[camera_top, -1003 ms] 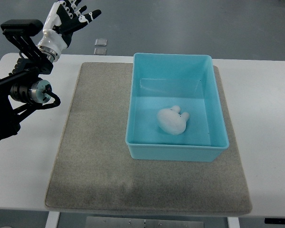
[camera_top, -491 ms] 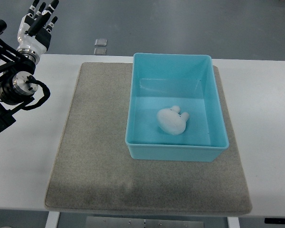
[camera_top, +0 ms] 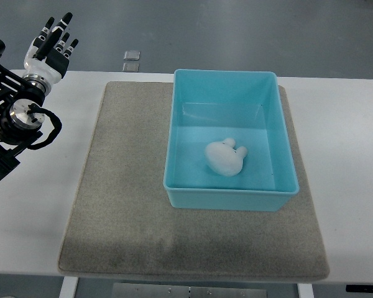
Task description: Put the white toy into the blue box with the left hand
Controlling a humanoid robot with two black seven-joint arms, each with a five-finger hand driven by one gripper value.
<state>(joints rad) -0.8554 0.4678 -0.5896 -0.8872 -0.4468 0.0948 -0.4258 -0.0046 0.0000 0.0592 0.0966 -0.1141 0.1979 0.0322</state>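
Task looks done, judging from the layout: 1 white toy point(camera_top: 224, 156) lying on the floor of 1 blue box point(camera_top: 275, 127), a little toward the near wall, touching none of the 4 walls as far as can be seen. Lumpy body with 2 small nubs pointing toward the right side; long axis running roughly left-to-right, slightly tilted.

1 left hand point(camera_top: 50, 47) at the far-left corner of the bench point(camera_top: 351, 155), raised over the bench's edge, fingers point(camera_top: 63, 23) extended and loosely spread, holding nothing. Toy well apart from that hand, off to its right and nearer the robot, with the grey mat point(camera_top: 121, 205) and the box's left wall between them. No right hand anywhere in view, so the left is the only one near the work.

Likely nothing left but parking the arm; no reach toward the box called for, by this reading. Only risk: a sweeping forearm clipping the box rim, though the arm stands clear of it now.

Otherwise: 1 mat under the box, and 2 small square plates point(camera_top: 132, 60) on the floor beyond the bench's far edge.
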